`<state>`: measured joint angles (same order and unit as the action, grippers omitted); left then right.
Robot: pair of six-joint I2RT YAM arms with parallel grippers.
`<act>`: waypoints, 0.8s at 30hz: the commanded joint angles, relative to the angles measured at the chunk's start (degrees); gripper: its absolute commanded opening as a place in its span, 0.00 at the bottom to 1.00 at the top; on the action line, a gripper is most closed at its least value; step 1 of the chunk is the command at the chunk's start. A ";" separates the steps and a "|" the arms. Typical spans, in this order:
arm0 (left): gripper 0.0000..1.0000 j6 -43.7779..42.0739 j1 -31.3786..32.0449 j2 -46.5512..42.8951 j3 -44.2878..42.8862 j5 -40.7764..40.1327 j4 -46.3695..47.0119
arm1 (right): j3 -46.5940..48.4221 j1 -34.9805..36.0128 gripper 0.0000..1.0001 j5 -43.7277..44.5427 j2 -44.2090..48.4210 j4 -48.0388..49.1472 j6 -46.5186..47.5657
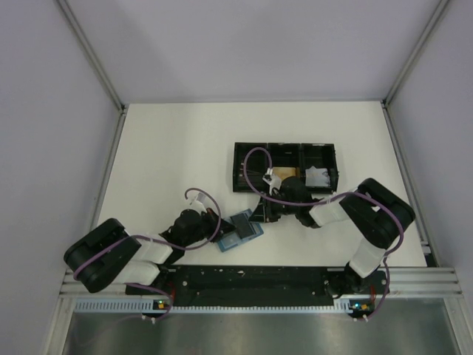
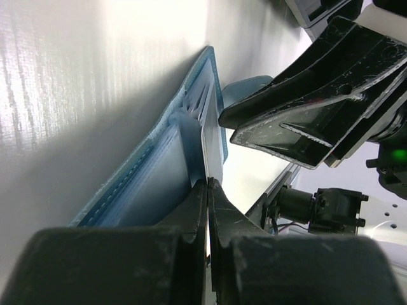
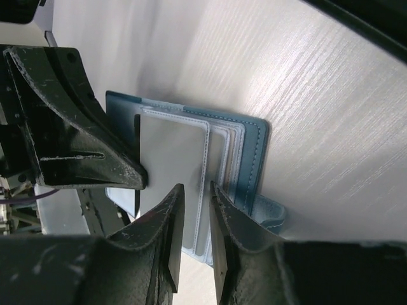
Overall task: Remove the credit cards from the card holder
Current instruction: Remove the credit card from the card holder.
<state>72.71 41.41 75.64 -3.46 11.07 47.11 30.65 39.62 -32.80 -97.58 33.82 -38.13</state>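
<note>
Teal-blue card holder [image 1: 240, 231] lies open; an orange-gold credit card [image 1: 286, 172] rests in the black tray [image 1: 241, 167].

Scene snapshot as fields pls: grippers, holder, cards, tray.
card holder: lying open on the table, between the two arms
left gripper: shut on an edge of the card holder
right gripper: over the card holder's slots, jaws a narrow gap apart; grip unclear
black tray: three compartments, beyond the card holder
orange-gold card: in the tray's middle compartment
white paper wad: in the tray's right compartment
cards in slots: cannot tell
</note>
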 commanded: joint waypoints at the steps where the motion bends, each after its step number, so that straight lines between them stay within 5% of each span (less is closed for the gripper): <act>1: 0.00 -1.69 0.08 -1.28 3.20 -1.05 8.61 | -1.21 -0.06 0.24 -3.94 -0.33 3.17 -1.33; 12: 0.00 -2.31 0.08 -0.32 5.40 -0.88 12.65 | -1.30 -0.33 0.27 -6.05 -3.14 6.96 -3.27; 19: 0.00 -1.43 0.08 3.63 6.53 -0.35 18.60 | -1.12 -0.33 0.20 -5.70 -4.28 6.96 -3.09; 24: 0.00 -0.11 0.08 6.80 7.68 0.26 24.87 | -3.05 -1.73 0.28 -4.12 -4.90 9.85 -4.93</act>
<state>71.20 41.34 81.10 -2.48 10.57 57.39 29.54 38.28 -37.45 -100.79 41.23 -42.22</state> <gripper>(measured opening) 0.008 0.251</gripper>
